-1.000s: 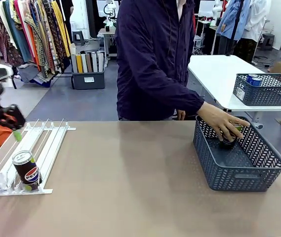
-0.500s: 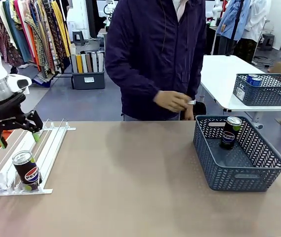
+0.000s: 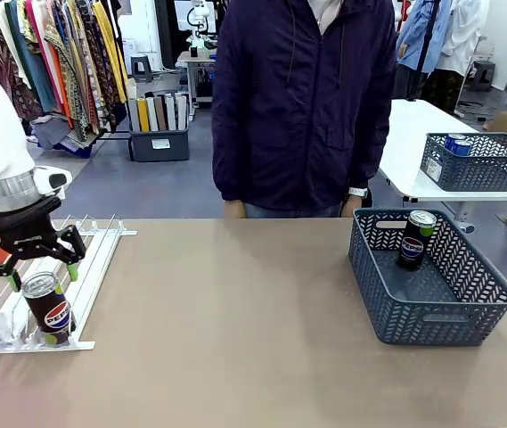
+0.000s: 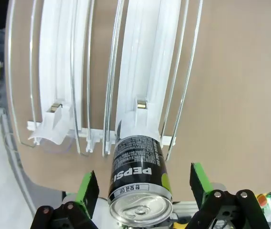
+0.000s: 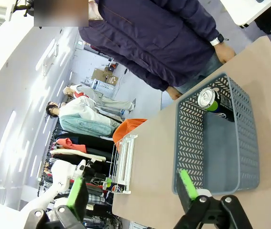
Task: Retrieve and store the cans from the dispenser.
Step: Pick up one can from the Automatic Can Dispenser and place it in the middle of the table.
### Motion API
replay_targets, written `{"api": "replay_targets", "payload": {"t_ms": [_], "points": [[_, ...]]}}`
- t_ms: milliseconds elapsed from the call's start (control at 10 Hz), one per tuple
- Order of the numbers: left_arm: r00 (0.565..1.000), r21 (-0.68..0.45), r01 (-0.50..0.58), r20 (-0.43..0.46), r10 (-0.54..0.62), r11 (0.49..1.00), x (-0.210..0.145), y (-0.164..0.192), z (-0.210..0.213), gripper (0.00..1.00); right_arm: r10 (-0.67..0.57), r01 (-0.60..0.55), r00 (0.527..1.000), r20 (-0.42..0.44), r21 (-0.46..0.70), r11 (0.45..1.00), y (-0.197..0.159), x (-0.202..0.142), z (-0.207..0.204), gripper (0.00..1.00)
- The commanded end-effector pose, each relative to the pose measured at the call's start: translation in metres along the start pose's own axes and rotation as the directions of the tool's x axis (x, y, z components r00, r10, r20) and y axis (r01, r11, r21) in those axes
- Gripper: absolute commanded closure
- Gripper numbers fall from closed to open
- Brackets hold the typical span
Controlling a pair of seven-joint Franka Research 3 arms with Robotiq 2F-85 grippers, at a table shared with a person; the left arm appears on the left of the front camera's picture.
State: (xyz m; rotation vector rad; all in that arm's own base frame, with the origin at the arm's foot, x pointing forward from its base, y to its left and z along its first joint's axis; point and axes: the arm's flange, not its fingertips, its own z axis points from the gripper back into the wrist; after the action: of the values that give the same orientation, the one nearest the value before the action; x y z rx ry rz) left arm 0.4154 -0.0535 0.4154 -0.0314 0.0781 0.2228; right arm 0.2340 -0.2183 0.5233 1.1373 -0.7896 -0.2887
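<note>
Inspector: Your left hand [image 3: 44,272] stands spread wide and empty, flanking the top of the Pepsi can [image 3: 48,310] at the dispenser's [image 3: 93,259] stopper end.
Operator: Risk?
Inspector: Close off-centre and you likely tip it; it could roll onto the counter [image 3: 253,339].

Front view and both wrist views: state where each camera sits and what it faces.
Front view: fixed on the robot's side, facing across the table at the person; left tool above the dispenser.
Left wrist view: on the left wrist, looking down at a Pepsi can at the dispenser's stopper; tool open astride it.
Right wrist view: on the right wrist, rolled, facing the grey basket past the open right tool.
Shared: front and left wrist show that can; front and right wrist, the basket.
</note>
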Motion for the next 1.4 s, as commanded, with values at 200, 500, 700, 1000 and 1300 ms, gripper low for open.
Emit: {"api": "replay_targets", "payload": {"t_ms": [200, 500, 700, 1000, 1300], "points": [[0.998, 0.009, 0.0, -0.06, 0.001, 1.0, -0.013, 0.004, -0.005, 0.0, 0.024, -0.024, 1.0, 0.018, 0.024, 0.999, 0.001, 0.003, -0.001, 0.0], [0.998, -0.004, 0.015, -0.055, -0.015, 1.0, -0.019, 0.0, -0.009, 0.0, 0.024, -0.024, 1.0, 0.018, 0.024, 0.999, 0.001, 0.003, -0.001, 0.0], [0.999, -0.007, 0.005, -0.042, -0.006, 1.0, -0.016, -0.002, -0.009, 0.3, 0.024, -0.024, 1.0, 0.018, 0.024, 0.999, 0.001, 0.003, -0.001, 0.0], [1.0, -0.001, -0.018, -0.019, 0.018, 1.0, -0.015, 0.0, -0.009, 1.0, 0.024, -0.024, 1.0, 0.018, 0.024, 0.999, 0.001, 0.003, -0.001, 0.0], [0.999, 0.015, -0.046, -0.022, 0.046, 0.999, -0.009, 0.0, -0.012, 1.0, 0.024, -0.024, 1.0, 0.018, 0.024, 0.999, 0.001, 0.003, -0.001, 0.0]]}}
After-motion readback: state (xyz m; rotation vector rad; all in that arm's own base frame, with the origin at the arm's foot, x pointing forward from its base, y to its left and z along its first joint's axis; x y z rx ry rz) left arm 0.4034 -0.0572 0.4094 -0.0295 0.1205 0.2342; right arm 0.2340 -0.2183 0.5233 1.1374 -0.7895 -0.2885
